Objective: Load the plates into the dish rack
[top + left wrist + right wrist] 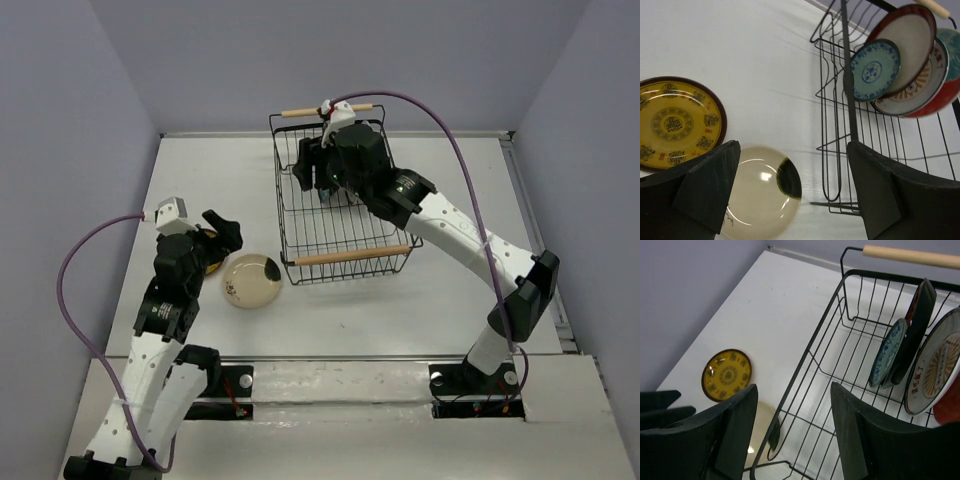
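Far left, flat on table: small yellow-brown plate, cream plate just beside it. Above both, left gripper, jaws wide, empty, cream plate partly under the gap. Prob. stiff, glazed, slick, breakable; best pinched at rim. Right: four more plates upright in dish rack. Over rack, right gripper, spread, holding nothing.
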### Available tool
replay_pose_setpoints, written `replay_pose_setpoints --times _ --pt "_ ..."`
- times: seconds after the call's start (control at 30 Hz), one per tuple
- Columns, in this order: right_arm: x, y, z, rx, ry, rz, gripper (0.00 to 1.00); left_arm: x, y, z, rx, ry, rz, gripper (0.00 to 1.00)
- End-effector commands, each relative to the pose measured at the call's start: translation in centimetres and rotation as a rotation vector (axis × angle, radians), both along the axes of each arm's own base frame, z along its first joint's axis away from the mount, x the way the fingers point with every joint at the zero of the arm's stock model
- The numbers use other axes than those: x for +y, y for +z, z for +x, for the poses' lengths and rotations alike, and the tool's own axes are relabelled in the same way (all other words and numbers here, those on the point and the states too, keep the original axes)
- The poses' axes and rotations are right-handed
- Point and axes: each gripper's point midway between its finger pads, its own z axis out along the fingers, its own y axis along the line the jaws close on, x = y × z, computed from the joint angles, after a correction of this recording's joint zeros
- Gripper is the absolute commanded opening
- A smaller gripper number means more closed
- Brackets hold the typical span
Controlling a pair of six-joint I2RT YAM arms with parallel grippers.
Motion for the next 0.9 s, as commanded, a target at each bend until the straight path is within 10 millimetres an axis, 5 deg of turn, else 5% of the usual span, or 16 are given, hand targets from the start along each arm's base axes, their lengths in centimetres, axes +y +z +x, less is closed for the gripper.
replay_pose_setpoints --times 0.0,0.2,0.37,0.67,0.87 --pt "0.3 -2.0 -3.2 0.051 0.135 -0.001 0.65 2.2 -1.0 0.5 0.011 0.156 -0.15 0.99" --pt "-2.0 -1.2 -5.8 0.013 0.164 0.035 0.65 7.3 -6.9 0.2 0.157 0.412 -0.24 0.86" --pt "-3.2 -1.9 -7.1 0.001 0.175 0.044 0.66 10.0 -13.8 -1.1 0.368 0.557 -0.344 0.86" --pt "-4.7 -0.9 -7.5 -0.042 0.151 0.038 0.66 11.6 -17.9 -1.9 0.401 0.713 -0.427 0.81" --pt "-3.6 -1.4 -7.8 -0.021 0.2 0.048 0.65 12.1 -19.8 0.1 0.373 0.764 -0.51 0.75"
